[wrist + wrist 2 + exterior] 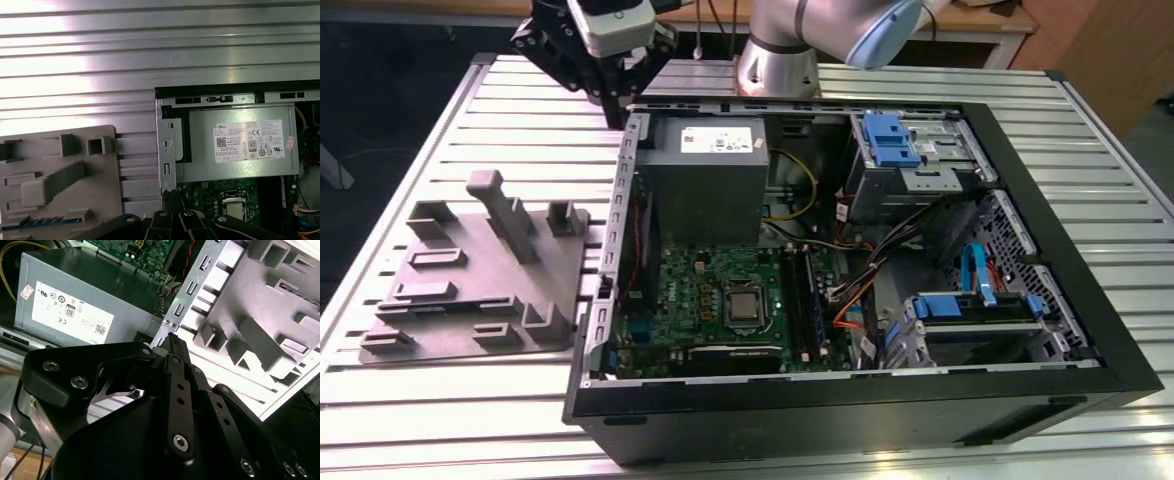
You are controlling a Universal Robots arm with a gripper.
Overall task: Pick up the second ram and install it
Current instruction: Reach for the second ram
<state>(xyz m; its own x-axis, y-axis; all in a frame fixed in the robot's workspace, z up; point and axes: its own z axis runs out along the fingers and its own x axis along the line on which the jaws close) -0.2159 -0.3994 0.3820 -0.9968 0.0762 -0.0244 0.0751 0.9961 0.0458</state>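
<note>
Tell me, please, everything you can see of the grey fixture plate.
The fixture plate looks like matte grey plastic, moulded with raised blocks, open pockets and a tall post braced by a slanted rib. It lies flat on the slatted metal table, at the exterior view's left of the open case, a strip of table between them. In the first wrist view a thin blue ram lies in one of its slots. The hand hangs clear of it.
</note>
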